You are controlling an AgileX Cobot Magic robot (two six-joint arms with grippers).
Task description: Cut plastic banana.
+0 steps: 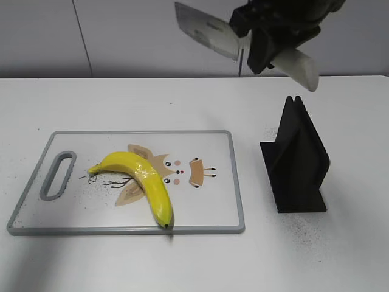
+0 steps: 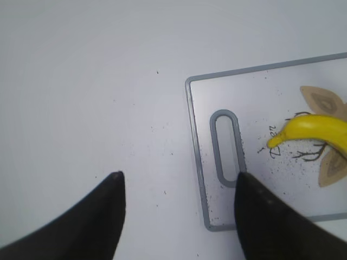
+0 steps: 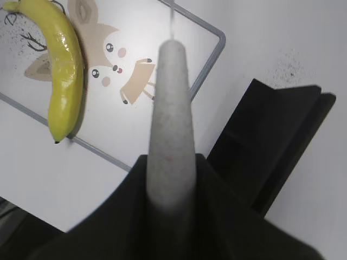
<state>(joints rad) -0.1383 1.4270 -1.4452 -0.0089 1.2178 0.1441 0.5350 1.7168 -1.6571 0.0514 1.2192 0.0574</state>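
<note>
The plastic banana point(image 1: 143, 179) lies on the white cutting board point(image 1: 206, 207), its dark tip near the front edge; it also shows in the left wrist view point(image 2: 317, 130) and the right wrist view point(image 3: 62, 70). My right gripper point(image 1: 267, 45) is shut on the pale handle of a knife point(image 1: 206, 30) and holds it high above the table, behind the board's right end, blade pointing left. In the right wrist view the handle point(image 3: 172, 108) sits between my jaws point(image 3: 171, 162). My left gripper point(image 2: 179, 174) is open and empty above the table by the board's handle end point(image 2: 255, 92).
A black knife stand point(image 1: 298, 164) stands upright on the table to the right of the board, also in the right wrist view point(image 3: 271, 135). The board has a grey handle slot point(image 1: 58, 175) at its left end and a cartoon print.
</note>
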